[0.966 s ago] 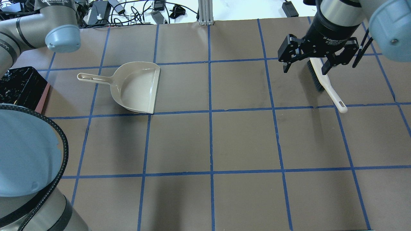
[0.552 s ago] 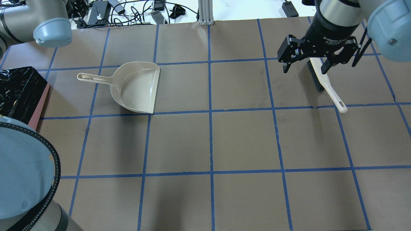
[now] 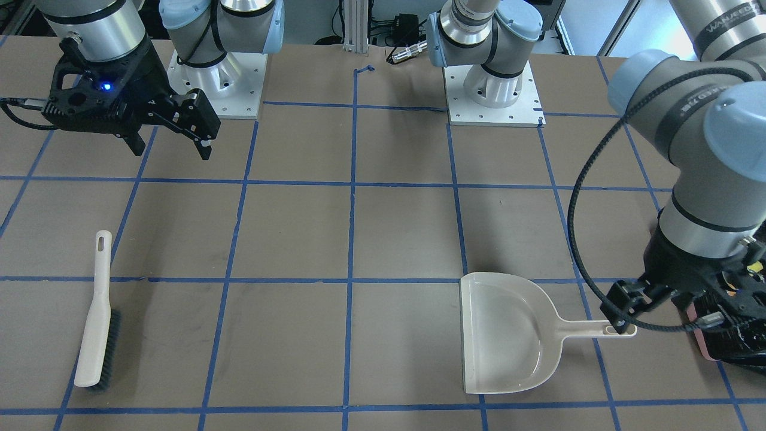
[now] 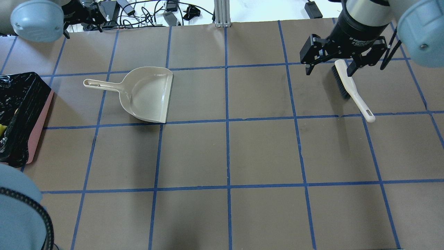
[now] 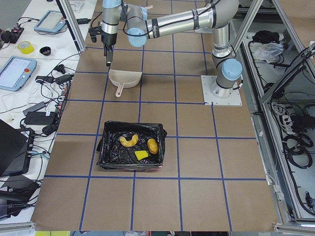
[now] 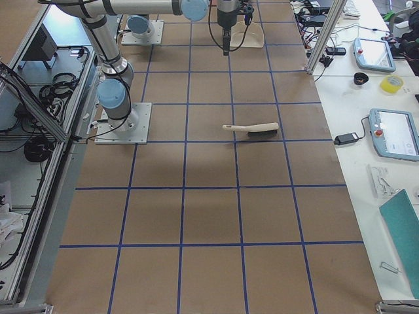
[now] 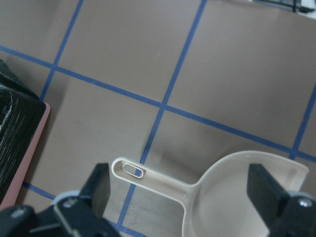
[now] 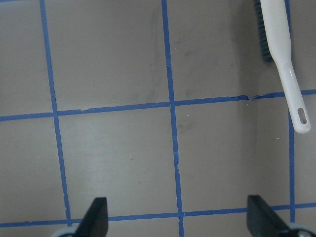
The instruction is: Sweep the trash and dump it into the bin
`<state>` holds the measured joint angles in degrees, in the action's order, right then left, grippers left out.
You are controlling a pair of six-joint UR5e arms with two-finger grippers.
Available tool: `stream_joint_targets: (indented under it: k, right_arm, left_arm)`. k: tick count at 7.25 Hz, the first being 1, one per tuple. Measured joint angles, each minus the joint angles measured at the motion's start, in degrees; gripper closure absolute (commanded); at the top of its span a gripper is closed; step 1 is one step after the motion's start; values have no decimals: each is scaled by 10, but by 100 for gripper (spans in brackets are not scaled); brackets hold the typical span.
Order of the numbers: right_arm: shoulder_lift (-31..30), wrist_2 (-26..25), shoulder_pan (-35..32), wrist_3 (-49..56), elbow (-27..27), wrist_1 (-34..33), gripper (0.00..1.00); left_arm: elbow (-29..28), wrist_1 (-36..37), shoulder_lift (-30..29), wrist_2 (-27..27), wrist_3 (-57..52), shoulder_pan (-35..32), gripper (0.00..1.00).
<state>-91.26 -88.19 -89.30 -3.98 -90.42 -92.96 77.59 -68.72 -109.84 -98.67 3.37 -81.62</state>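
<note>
The trash lies in the bin, the pink container with a black bag: a yellow crescent, a yellow-orange oval and a sponge chunk. The bin also shows at the left edge of the overhead view. My left gripper is open and empty, hovering above the handle of the beige dustpan. My right gripper is open and empty, raised beside the head of the white brush.
The dustpan lies flat on the table, mouth toward the middle. The brush lies on the table on the right arm's side. Cables and gear sit beyond the table's far edge.
My left arm has swung up and away toward the back, uncovering more of the bin. My right gripper has shifted slightly toward the far edge. Dustpan and brush have not moved.
</note>
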Motion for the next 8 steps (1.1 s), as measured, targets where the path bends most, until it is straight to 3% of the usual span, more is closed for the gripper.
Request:
stream_joint_targets:
  k: [3, 5, 8]
  right_arm:
    - [-2, 0, 0, 0, -7, -6, 0]
    - [-1, 0, 0, 0, -7, -6, 0]
    - [1, 0, 0, 1, -7, -6, 0]
  left_arm:
    - [12, -127, 45, 35, -136, -24, 0]
    - [29, -149, 67, 76, -152, -58, 0]
    - [43, -172, 96, 78, -148, -97, 0]
